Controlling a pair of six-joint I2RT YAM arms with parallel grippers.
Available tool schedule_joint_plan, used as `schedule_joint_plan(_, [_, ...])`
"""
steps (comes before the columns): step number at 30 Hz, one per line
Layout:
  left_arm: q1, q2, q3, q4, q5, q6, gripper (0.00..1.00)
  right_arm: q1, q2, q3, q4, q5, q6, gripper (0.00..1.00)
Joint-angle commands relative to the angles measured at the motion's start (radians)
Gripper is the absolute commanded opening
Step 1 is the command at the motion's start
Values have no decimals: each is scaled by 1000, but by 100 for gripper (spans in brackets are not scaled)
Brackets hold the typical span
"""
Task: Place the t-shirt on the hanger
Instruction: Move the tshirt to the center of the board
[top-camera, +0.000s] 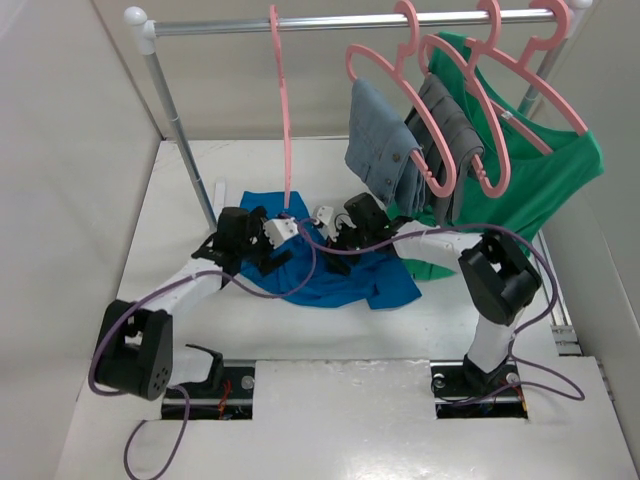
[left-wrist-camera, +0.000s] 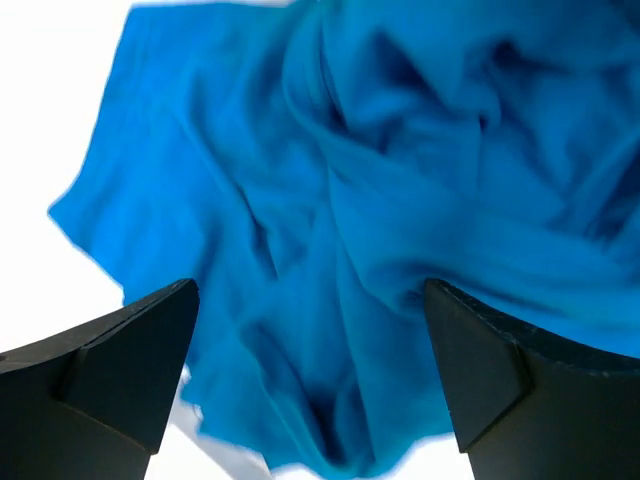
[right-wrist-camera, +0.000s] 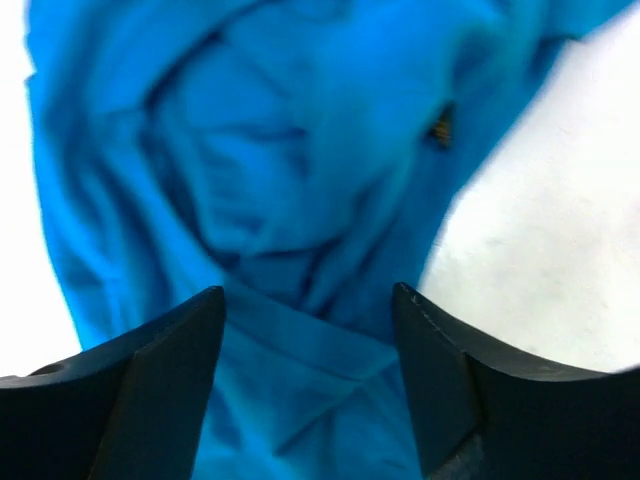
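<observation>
The blue t-shirt (top-camera: 345, 280) lies crumpled on the white table between the two arms. The pink hanger (top-camera: 286, 120) hangs from the rail by its hook, seen edge-on, and its lower end comes down to the shirt's far edge. My left gripper (top-camera: 268, 238) hovers over the shirt's left part, just left of the hanger's lower end. In the left wrist view it (left-wrist-camera: 310, 300) is open, with folded blue cloth (left-wrist-camera: 350, 200) below and nothing pinched. My right gripper (top-camera: 335, 228) is over the shirt's far middle. It (right-wrist-camera: 308, 300) is open above a hem fold of the shirt (right-wrist-camera: 300, 340).
A metal rail (top-camera: 350, 22) on a post (top-camera: 185, 140) spans the back. On it hang grey folded garments (top-camera: 395, 140) and a green shirt (top-camera: 530, 170) on other pink hangers, close to my right arm (top-camera: 495, 275). White walls close in both sides.
</observation>
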Motion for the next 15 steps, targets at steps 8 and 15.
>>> schedule_joint_plan(8, [-71,140,71,-184,77,383,51,-65,-1,47,-68,22,6,8])
schedule_joint_plan(15, [-62,57,28,-206,20,342,0,-76,-89,-39,-48,-36,6,0])
